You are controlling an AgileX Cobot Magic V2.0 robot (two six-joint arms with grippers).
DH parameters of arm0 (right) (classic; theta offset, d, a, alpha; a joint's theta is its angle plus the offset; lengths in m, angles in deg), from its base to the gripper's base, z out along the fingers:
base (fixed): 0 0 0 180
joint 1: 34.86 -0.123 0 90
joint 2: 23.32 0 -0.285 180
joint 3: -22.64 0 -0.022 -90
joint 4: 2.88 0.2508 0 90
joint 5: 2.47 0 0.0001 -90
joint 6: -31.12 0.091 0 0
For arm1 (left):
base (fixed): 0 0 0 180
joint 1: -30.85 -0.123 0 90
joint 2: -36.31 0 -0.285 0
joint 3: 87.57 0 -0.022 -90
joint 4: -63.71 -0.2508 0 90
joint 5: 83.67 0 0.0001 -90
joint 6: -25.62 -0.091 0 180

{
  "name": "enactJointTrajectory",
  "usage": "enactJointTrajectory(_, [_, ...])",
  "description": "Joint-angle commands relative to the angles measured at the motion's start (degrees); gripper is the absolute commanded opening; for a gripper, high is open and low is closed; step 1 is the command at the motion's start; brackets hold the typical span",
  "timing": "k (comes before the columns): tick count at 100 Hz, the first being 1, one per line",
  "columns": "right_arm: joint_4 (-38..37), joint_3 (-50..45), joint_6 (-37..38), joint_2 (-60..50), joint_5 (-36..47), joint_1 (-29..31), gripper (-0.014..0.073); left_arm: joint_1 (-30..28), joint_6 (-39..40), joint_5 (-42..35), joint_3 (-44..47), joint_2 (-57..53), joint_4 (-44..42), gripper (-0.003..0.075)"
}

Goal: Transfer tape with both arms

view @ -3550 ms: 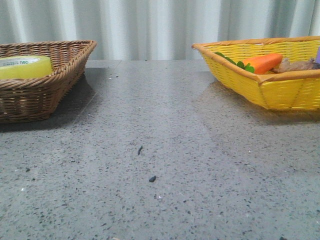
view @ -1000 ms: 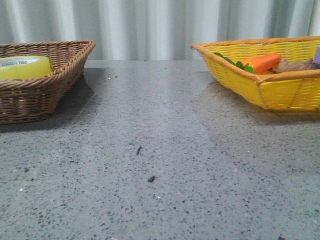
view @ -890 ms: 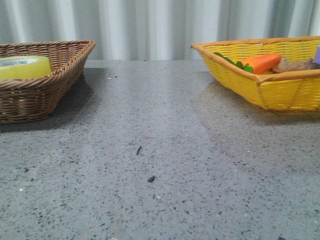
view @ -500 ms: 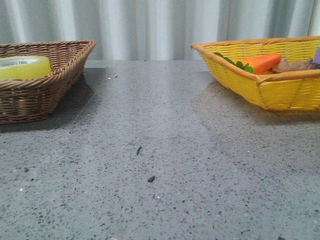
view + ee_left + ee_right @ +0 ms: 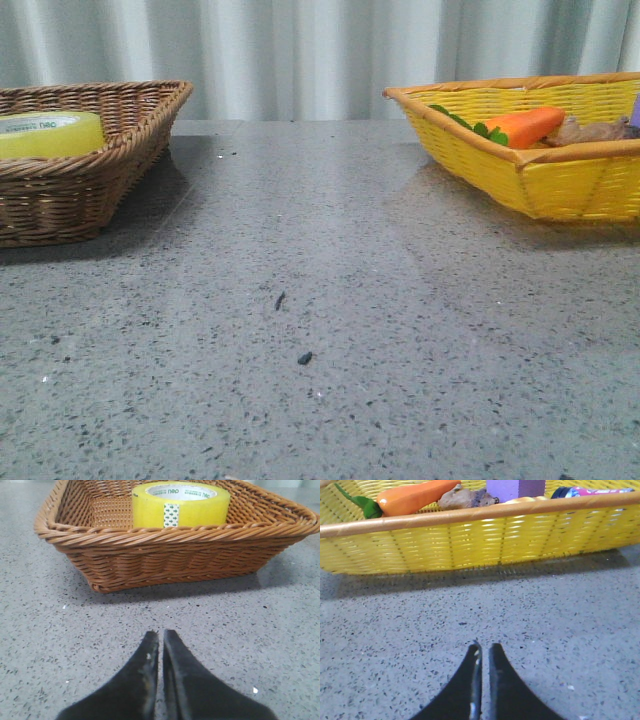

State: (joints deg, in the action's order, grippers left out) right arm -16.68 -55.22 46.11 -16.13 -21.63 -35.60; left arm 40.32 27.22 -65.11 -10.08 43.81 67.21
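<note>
1. Low over the grey table (image 5: 45, 655), the left gripper (image 5: 161, 636) had its fingers pressed together and held nothing; it pointed at the brown basket (image 5: 170, 555).
2. The right gripper (image 5: 484, 649), also closed and empty, faced the yellow basket (image 5: 470, 535) with the carrot (image 5: 415, 495).
3. The tape (image 5: 181, 505) lay flat inside the brown basket, hole upward, probably so that it cannot roll; whether this was its start or its goal, I cannot tell.
</note>
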Motion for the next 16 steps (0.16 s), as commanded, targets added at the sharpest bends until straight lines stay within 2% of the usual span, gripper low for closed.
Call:
enactJointTrajectory(1, [-0.8,-1.2,-0.7,-1.0,0.9,0.4,-0.0048,-0.1,0.3,-3.7,0.5,-1.5,0.0,-0.0020])
enactJointTrajectory(16, [-0.8,-1.2,-0.7,-1.0,0.9,0.4,-0.0048,-0.1,0.3,-3.7,0.5,-1.5,0.0,-0.0020])
